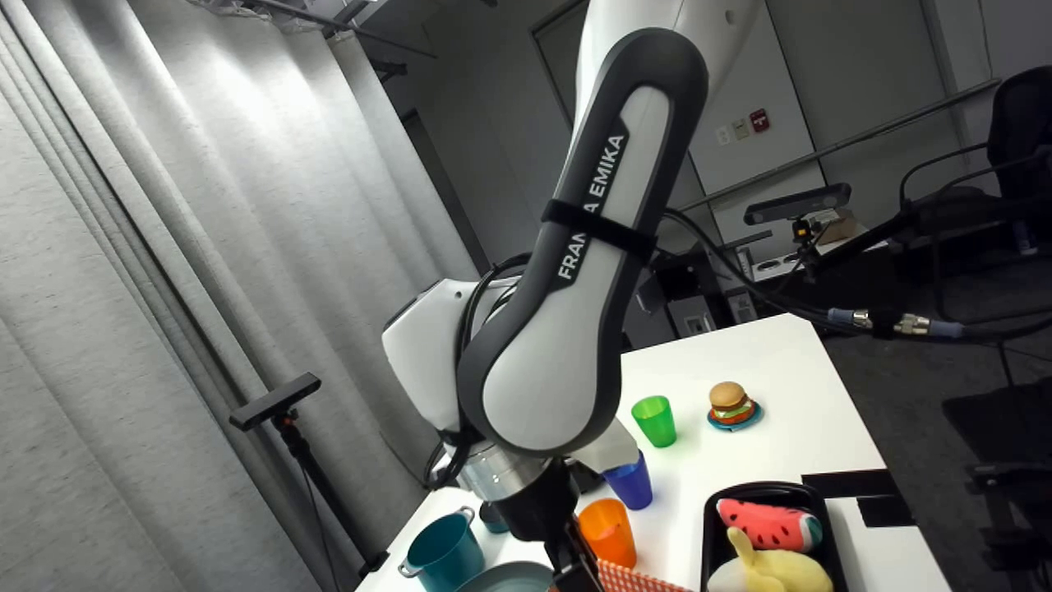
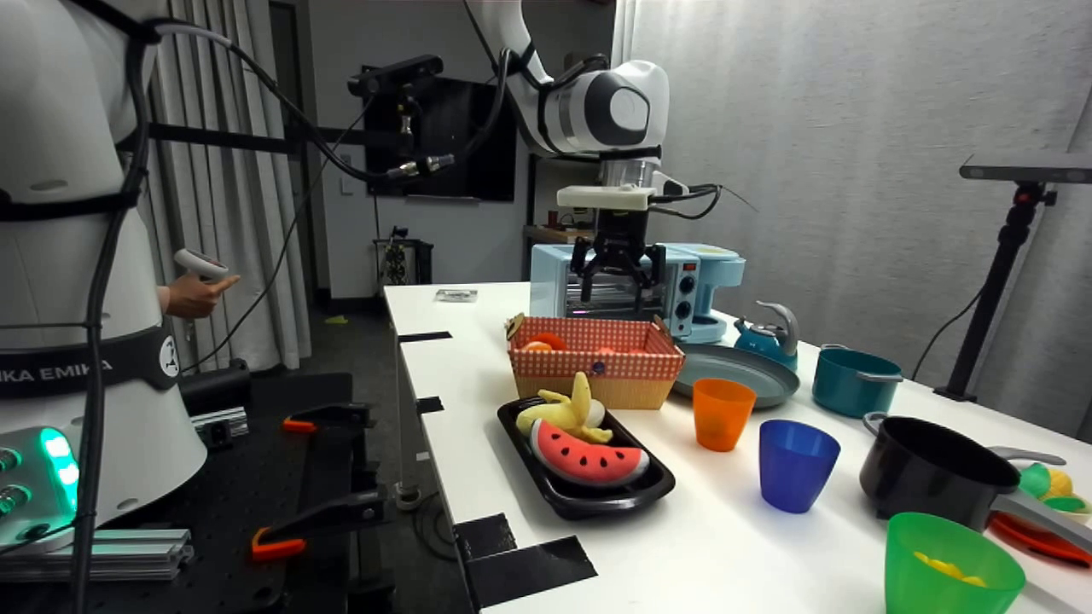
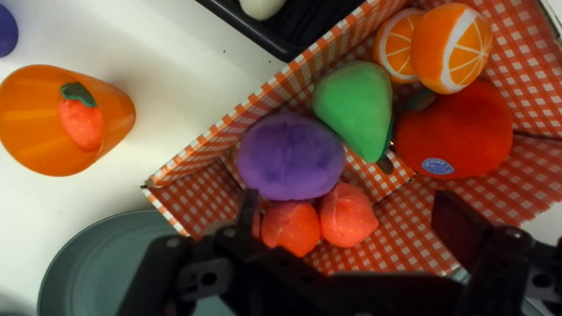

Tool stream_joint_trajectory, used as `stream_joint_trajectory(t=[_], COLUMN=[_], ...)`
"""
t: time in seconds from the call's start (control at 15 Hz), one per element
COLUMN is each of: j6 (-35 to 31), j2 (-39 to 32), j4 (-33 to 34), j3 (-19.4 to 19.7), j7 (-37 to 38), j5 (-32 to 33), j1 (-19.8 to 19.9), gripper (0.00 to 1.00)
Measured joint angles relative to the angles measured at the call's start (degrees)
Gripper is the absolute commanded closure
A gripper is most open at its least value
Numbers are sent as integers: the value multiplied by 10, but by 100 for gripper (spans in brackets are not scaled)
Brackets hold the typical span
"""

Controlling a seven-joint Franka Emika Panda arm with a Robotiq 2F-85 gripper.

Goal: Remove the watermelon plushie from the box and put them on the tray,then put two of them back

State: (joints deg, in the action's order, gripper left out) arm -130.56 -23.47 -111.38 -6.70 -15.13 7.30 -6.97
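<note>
With the watermelon plushie on the black tray, six o'clock of the gingham box in an exterior view, you're presumably mid-unloading; next, lower your spread, empty gripper towards a plush strawberry.

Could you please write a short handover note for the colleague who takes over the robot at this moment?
Pincer: open, holding nothing, above the checked box.
Watermelon plushie: on the black tray, next to a yellow plushie.
Checked box: holds a purple plushie among others; no watermelon shows there in the wrist view, but part of the inside is hidden.
Done: one watermelon plushie is on the tray.
Left: probably putting two plushies back; whether any has already gone back, I cannot tell.
</note>
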Motion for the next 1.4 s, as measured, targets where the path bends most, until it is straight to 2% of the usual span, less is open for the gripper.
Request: stream_joint_trajectory(t=[0.6, 1.4], j6=[-19, -21], j2=[-77, -71], j4=[-5, 20], j3=[-6, 4], j7=[0, 0], j5=[0, 24], j1=[-2, 2], gripper=[0, 0])
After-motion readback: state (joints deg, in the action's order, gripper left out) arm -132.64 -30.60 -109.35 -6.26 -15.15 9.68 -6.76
